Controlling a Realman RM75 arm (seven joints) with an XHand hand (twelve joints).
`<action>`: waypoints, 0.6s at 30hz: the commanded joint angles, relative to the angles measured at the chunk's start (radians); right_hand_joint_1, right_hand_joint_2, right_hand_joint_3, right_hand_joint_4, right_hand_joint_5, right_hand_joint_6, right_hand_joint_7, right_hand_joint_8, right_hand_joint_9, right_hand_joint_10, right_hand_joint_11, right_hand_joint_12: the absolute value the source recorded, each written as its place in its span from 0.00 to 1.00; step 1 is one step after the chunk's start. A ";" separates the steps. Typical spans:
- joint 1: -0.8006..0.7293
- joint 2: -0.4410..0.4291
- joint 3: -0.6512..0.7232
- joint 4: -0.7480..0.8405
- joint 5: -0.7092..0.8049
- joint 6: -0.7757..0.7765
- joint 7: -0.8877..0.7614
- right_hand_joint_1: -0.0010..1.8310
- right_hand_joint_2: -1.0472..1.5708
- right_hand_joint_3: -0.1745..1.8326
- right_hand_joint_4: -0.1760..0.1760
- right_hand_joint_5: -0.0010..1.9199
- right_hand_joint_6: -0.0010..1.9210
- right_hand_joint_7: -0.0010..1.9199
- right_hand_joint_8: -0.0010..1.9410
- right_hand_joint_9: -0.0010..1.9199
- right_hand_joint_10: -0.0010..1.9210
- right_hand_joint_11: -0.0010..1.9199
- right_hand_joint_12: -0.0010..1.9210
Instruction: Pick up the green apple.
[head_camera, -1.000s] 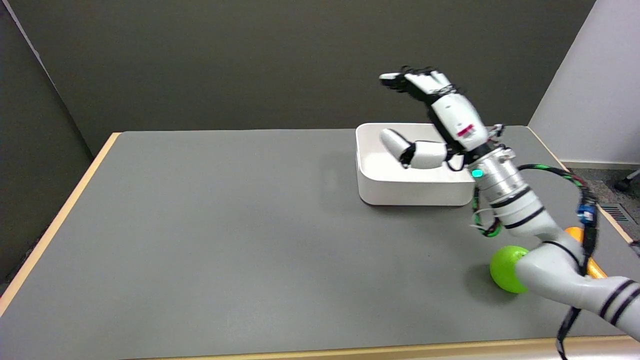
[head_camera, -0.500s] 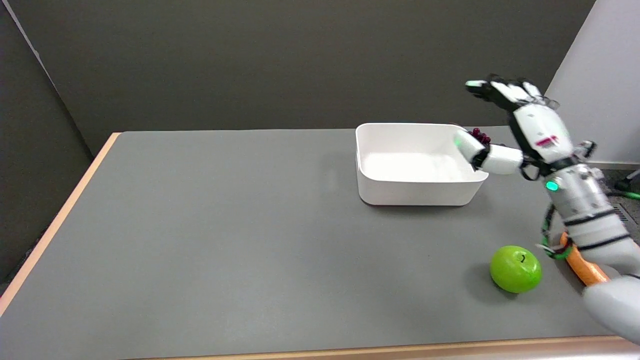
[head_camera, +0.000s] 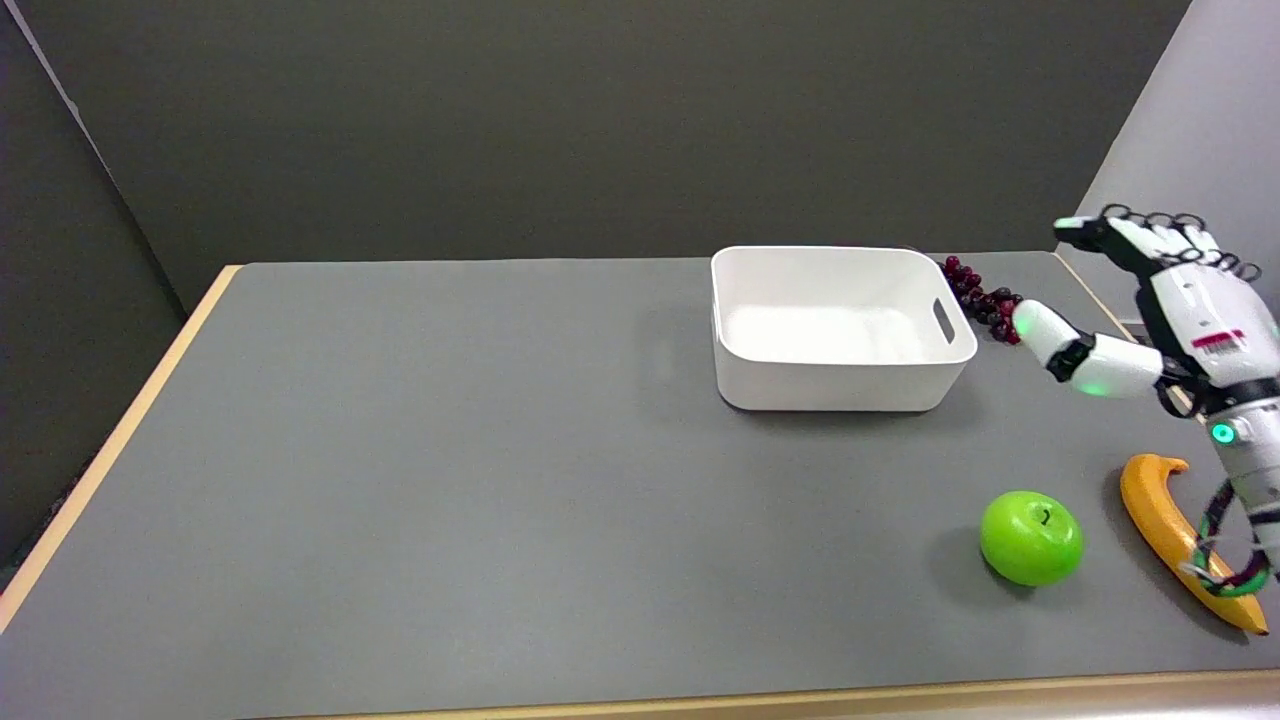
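The green apple (head_camera: 1032, 537) sits just left of the banana (head_camera: 1180, 540), probably light, rigid and smooth-skinned, best cupped around its middle by the right hand (head_camera: 1170, 310), now empty with fingers spread.

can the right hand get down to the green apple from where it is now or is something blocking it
Probably yes. The right hand is open in the air at the table's right side, holding nothing. The green apple sits alone on bare table nearer the front edge, apart from the banana and the white bin, with nothing over it.
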 joint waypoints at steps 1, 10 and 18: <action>-0.126 -0.070 0.007 -0.041 0.039 0.139 -0.052 0.19 0.61 0.50 0.59 0.18 0.32 0.22 0.26 0.11 0.43 0.00 0.60; -0.126 -0.049 -0.180 -0.127 0.030 0.488 -0.043 0.22 0.61 0.52 0.60 0.19 0.35 0.24 0.27 0.15 0.46 0.02 0.66; -0.127 -0.020 -0.291 -0.229 -0.029 0.544 0.047 0.21 0.62 0.50 0.62 0.19 0.36 0.26 0.28 0.16 0.49 0.05 0.68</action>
